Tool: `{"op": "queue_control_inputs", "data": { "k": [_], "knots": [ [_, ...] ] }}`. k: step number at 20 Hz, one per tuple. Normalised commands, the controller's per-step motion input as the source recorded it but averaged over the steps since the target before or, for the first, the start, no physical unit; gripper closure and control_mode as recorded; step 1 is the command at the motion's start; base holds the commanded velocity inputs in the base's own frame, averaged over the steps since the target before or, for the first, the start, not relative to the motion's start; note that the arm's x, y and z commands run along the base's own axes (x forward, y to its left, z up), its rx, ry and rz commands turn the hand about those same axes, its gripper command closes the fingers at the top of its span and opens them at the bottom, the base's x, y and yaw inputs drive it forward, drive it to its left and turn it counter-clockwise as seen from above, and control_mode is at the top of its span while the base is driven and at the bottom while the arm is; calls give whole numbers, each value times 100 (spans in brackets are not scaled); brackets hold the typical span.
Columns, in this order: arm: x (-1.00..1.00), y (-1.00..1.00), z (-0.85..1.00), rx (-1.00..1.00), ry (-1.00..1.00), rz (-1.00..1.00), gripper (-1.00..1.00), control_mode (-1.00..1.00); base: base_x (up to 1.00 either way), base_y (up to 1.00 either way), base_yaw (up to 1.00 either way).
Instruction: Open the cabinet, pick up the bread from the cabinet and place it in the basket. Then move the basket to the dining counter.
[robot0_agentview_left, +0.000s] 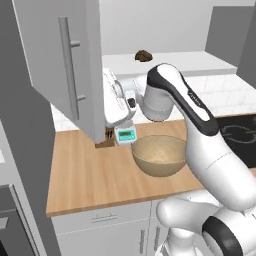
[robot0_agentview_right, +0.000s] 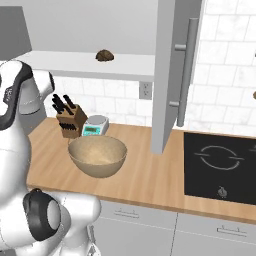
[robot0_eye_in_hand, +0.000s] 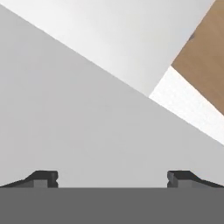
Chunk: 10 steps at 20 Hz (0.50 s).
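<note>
Gripper (robot0_eye_in_hand: 112, 177): jaws wide apart, empty, facing the grey inner face of the open cabinet door (robot0_agentview_left: 65, 65). Cabinet: partly open, first step not yet done. Bread (robot0_agentview_right: 104, 55): on the bare white shelf, not yet picked. Basket (robot0_agentview_right: 97, 156): empty, on the wood counter (robot0_agentview_right: 150, 185) below. Clearance: door edge close by; shelf open around bread.

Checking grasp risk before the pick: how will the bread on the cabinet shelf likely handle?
The bread is a small rounded lump, so probably light and easy to nudge along the shelf. Its uneven surface should resist slipping. It may squash if pinched hard.
</note>
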Motion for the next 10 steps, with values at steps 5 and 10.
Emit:
{"op": "queue_control_inputs", "data": {
  "k": [5,10],
  "knots": [
    [-11,100,0,-1,21,0,-100,-100,0,0,0],
    [0,35,-3,-1,19,0,-100,-100,0,0,0]
  ]
}}
